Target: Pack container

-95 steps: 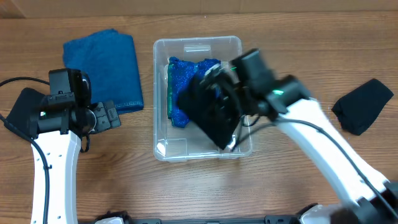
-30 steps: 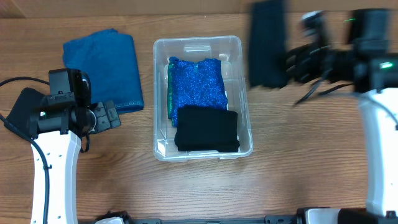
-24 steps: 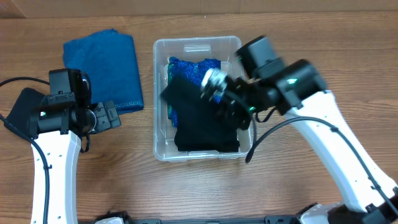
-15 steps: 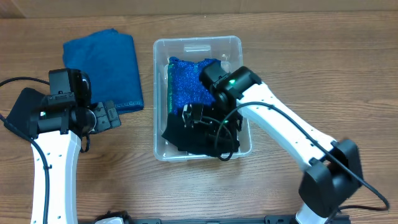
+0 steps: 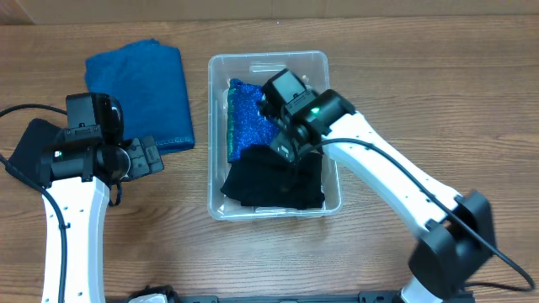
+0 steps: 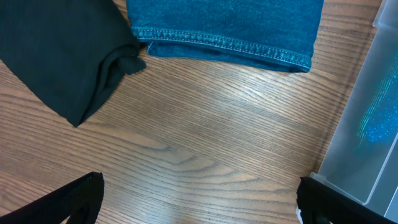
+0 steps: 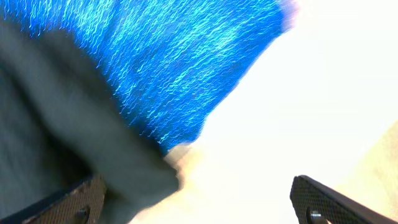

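Wood worktop [image 5: 438, 93], container [image 5: 268, 57] at centre.
Left fingers [image 6: 71, 199] spread wide over bare wood, near loose black cloth [image 6: 56, 56] and folded denim [image 6: 230, 25]. Container holds sparkly blue cloth [image 5: 248, 118] and packed black cloth [image 5: 269, 183]. Right fingers [image 7: 326, 199] spread wide, gripping nothing, over both inside it.

A wooden table [image 5: 421, 101] fills the overhead view, its light brown grain running left to right. Past a dark seam at the far edge lies a paler strip [image 5: 168, 8]. In the left wrist view a soft sheen lies on the wood.
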Controlling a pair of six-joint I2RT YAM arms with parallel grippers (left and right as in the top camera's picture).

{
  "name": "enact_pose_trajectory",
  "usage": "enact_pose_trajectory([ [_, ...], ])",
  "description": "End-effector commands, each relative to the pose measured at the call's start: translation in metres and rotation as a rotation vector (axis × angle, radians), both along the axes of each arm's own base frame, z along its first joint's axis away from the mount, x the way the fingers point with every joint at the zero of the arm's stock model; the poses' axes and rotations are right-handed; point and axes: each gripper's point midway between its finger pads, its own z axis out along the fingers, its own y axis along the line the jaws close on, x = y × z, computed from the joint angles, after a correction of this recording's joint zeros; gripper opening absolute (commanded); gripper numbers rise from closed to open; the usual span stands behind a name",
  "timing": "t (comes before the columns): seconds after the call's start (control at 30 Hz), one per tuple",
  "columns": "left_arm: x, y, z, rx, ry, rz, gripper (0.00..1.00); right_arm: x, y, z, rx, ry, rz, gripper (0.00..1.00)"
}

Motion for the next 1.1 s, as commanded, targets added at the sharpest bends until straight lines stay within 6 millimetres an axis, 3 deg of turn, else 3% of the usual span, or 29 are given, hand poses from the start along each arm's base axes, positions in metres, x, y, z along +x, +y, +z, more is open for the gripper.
enact_pose_trajectory([
  [0.0, 0.003, 0.004, 0.007, 0.018, -0.015, -0.010, 1.00, 0.010, -0.018, 0.124, 0.246, -0.321, -0.202, 1.00],
  [0.07, 0.003, 0.004, 0.007, 0.018, -0.015, -0.010, 1.00, 0.003, -0.051, 0.165, 0.413, -0.393, -0.382, 1.00],
  [0.17, 0.001, 0.011, 0.007, 0.075, 0.004, -0.045, 1.00, -0.011, -0.097, 0.184, 0.591, -0.329, -0.533, 1.00],
  [0.33, -0.001, 0.018, 0.009, 0.137, 0.024, -0.084, 1.00, -0.022, -0.173, 0.159, 0.684, -0.147, -0.741, 1.00],
  [0.4, -0.001, 0.018, 0.009, 0.137, 0.024, -0.084, 1.00, -0.023, -0.195, 0.151, 0.676, -0.131, -0.814, 1.00],
  [0.47, 0.016, 0.015, 0.014, 0.113, -0.054, -0.073, 1.00, -0.025, -0.217, 0.139, 0.656, -0.107, -0.892, 1.00],
  [0.57, 0.016, -0.006, 0.012, -0.016, -0.069, -0.087, 1.00, -0.024, -0.220, 0.131, 0.648, -0.083, -0.911, 1.00],
  [0.67, 0.017, -0.015, 0.027, -0.149, -0.140, -0.034, 1.00, -0.021, -0.221, 0.129, 0.645, -0.081, -0.911, 1.00],
  [0.77, 0.002, 0.017, 0.061, -0.244, -0.301, 0.150, 1.00, -0.021, -0.223, 0.129, 0.634, -0.088, -0.915, 1.00],
  [0.87, -0.033, 0.070, 0.090, -0.266, -0.461, 0.384, 1.00, -0.019, -0.229, 0.130, 0.619, -0.109, -0.929, 1.00],
  [0.9, -0.047, 0.092, 0.092, -0.254, -0.484, 0.475, 1.00, -0.016, -0.234, 0.130, 0.633, -0.119, -0.960, 1.00],
  [0.97, -0.060, 0.112, 0.086, -0.251, -0.486, 0.553, 1.00, -0.014, -0.243, 0.126, 0.649, -0.114, -1.011, 1.00],
  [1.07, -0.068, 0.143, 0.048, -0.279, -0.410, 0.637, 1.00, -0.012, -0.255, 0.112, 0.648, -0.065, -1.062, 1.00],
])
